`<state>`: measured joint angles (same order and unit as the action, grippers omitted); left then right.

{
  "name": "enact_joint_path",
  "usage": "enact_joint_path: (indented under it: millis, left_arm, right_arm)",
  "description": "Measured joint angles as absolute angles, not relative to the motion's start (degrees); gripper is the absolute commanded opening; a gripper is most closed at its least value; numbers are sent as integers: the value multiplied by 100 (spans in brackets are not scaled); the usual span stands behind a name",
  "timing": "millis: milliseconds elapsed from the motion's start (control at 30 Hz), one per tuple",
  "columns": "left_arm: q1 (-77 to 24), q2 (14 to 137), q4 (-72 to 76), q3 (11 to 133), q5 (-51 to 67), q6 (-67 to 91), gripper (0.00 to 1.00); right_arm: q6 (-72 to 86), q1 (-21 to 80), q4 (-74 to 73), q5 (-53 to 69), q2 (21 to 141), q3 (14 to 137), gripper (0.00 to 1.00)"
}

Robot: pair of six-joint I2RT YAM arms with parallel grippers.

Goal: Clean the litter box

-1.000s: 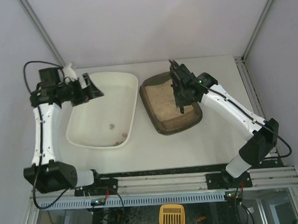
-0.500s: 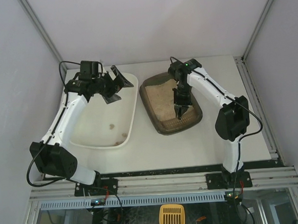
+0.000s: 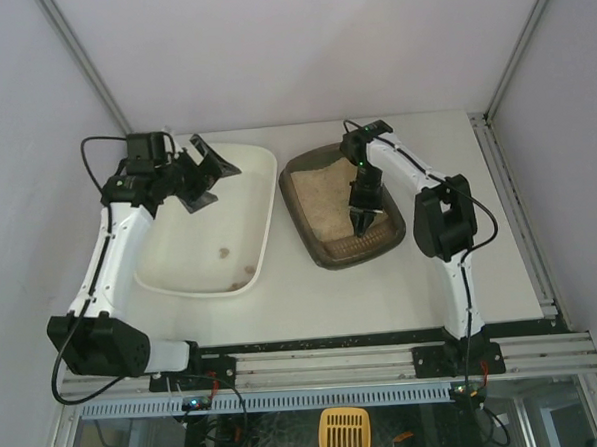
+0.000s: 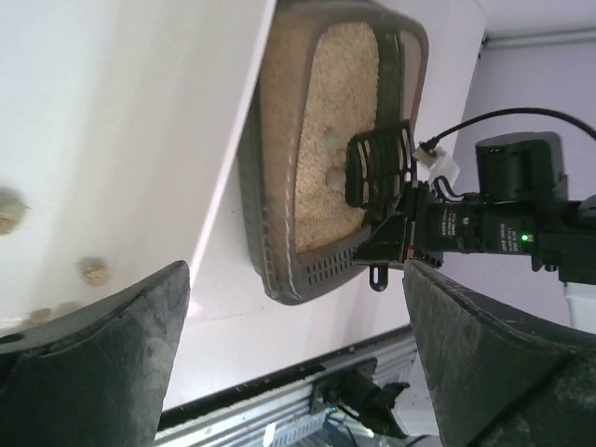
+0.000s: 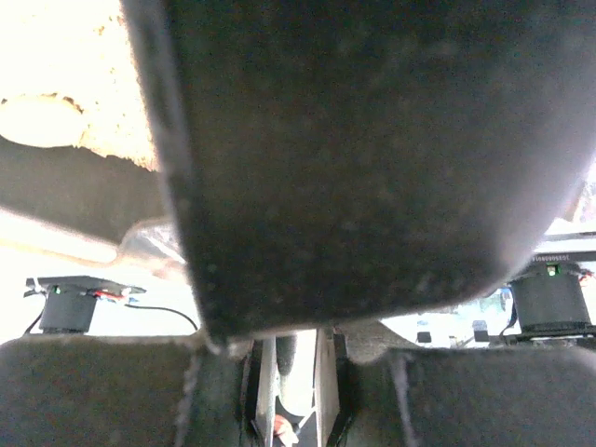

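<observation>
The litter box [image 3: 311, 245] is a dark grey-brown tray of beige litter right of centre; it also shows in the left wrist view [image 4: 258, 233], with two pale lumps [image 4: 331, 156] in the litter. My right gripper [image 3: 363, 202] points down over the box's near half, shut on a black slotted scoop [image 3: 364, 221]. The scoop [image 4: 378, 168] hangs over the litter. In the right wrist view the scoop [image 5: 372, 158] fills most of the frame above my gripper [image 5: 298, 382]. My left gripper [image 3: 210, 180] is open and empty above the far end of the white tray [image 3: 269, 190].
The white tray holds a few brown clumps [image 3: 223, 252] near its front; they show in the left wrist view [image 4: 93, 271]. The table's front rail [image 3: 326, 362] runs along the near edge. Walls close in at the back and sides.
My left gripper swung right over the white tray's far end, then back a little left. My right arm folded in, elbow toward the box, with the scoop staying over the litter.
</observation>
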<state>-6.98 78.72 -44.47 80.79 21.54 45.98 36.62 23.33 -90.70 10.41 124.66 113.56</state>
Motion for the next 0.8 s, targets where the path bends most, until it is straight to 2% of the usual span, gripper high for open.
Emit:
enact_joint_path:
  millis: [433,800]
  left_arm:
    - [257,7575,-4899,8090,1608,3420,100]
    - [364,7566,-5000,8077,1507,3238,100]
  right_arm:
    - [3638,2364,-9249,1009,13080,12025,0]
    - [3645,2528,-9275,1175,13273,12352,0]
